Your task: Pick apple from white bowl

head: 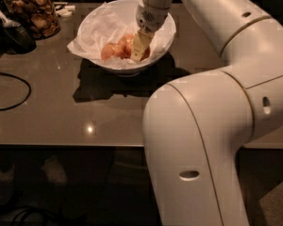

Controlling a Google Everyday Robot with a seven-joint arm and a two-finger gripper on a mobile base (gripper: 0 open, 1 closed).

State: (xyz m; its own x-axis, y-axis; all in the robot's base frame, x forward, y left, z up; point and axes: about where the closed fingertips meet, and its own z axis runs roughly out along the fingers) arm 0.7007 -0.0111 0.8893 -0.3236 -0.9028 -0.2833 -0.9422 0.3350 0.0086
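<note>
The white bowl [127, 68], lined with crumpled white paper, stands on the dark table at the back centre. Three apples lie in it. Two plain orange-pink apples [110, 51] lie left of centre. A redder apple [146, 53] shows only as a sliver at the right, mostly hidden behind my gripper. My gripper [139, 51] reaches down from above into the bowl and sits among the apples, against the redder one. My white arm runs from it to the right and front.
A glass jar of brown snacks [32, 14] stands at the back left, with a dark object [12, 34] beside it. A black cable [12, 92] loops on the table at the left. The table's front edge [66, 145] runs across the view.
</note>
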